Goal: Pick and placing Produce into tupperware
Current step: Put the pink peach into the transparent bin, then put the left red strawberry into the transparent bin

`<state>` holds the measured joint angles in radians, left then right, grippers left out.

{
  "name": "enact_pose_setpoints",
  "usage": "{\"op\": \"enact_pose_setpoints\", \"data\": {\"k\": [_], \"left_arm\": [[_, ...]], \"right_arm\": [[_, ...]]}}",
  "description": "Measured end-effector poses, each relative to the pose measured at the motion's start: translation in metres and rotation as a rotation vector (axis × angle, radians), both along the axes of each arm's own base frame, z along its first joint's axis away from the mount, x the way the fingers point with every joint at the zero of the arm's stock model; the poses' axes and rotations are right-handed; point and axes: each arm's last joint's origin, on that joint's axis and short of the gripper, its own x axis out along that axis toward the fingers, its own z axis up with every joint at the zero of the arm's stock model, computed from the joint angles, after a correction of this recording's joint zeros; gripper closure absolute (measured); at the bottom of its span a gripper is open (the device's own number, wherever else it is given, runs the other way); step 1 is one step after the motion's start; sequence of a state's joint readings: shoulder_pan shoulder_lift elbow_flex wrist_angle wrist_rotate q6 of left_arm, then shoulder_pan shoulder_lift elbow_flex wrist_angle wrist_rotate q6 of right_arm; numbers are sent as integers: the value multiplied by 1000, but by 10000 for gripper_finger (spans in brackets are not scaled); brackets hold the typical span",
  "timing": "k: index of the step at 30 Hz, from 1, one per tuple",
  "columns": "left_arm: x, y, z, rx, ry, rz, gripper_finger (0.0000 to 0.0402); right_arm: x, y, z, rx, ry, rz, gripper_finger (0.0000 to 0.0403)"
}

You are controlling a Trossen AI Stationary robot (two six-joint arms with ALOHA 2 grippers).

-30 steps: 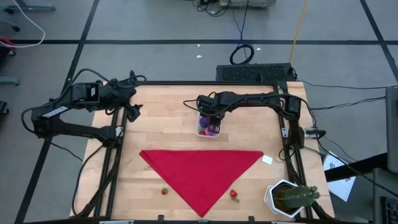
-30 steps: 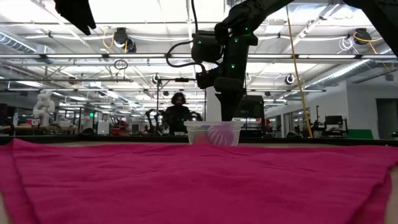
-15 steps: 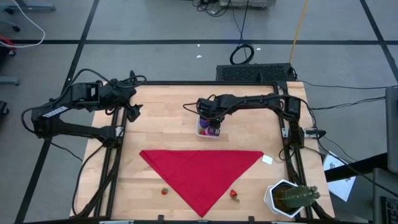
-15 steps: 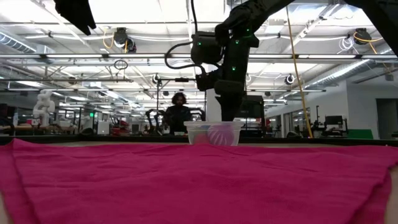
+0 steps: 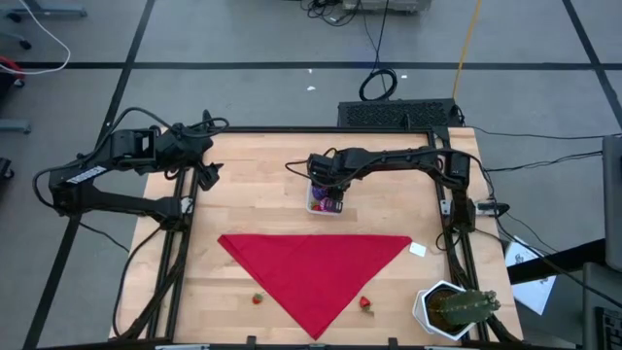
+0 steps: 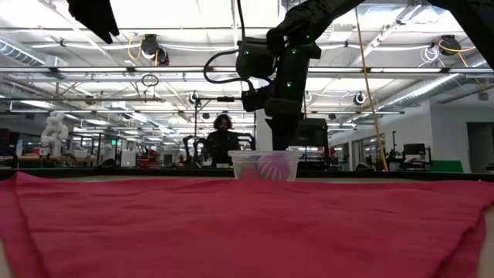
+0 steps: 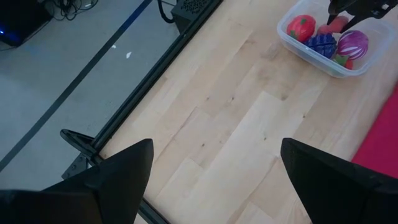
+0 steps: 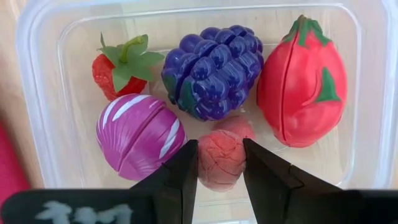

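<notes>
Tupperware (image 8: 37, 74) now holds the pinkish produce (image 8: 221, 155); right gripper (image 8: 221, 163) has dipped in, jaws clasping it; release looks next. Left gripper (image 7: 211, 165) waits released.

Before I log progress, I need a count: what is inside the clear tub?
The tub holds a strawberry, purple grapes, a red dragon fruit, a magenta cabbage and a pinkish piece between the right hand's fingers. Anything beneath is hidden.
</notes>
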<state>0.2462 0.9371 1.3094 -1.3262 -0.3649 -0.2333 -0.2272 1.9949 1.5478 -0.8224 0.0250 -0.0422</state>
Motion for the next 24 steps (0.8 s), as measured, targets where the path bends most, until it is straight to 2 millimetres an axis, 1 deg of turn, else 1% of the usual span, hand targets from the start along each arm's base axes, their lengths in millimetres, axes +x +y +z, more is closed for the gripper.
{"op": "enact_pose_setpoints", "data": {"k": [2, 8, 12, 24], "left_arm": [[0, 0, 0, 0, 0, 0, 41], [0, 0, 0, 0, 0, 0, 41], [0, 0, 0, 0, 0, 0, 41], [0, 0, 0, 1, 0, 0, 41]], "right_arm": [[0, 0, 0, 0, 0, 0, 294], [0, 0, 0, -1, 1, 4, 264], [0, 0, 0, -1, 1, 7, 250], [-1, 0, 2, -12, -1, 49, 245]]}}
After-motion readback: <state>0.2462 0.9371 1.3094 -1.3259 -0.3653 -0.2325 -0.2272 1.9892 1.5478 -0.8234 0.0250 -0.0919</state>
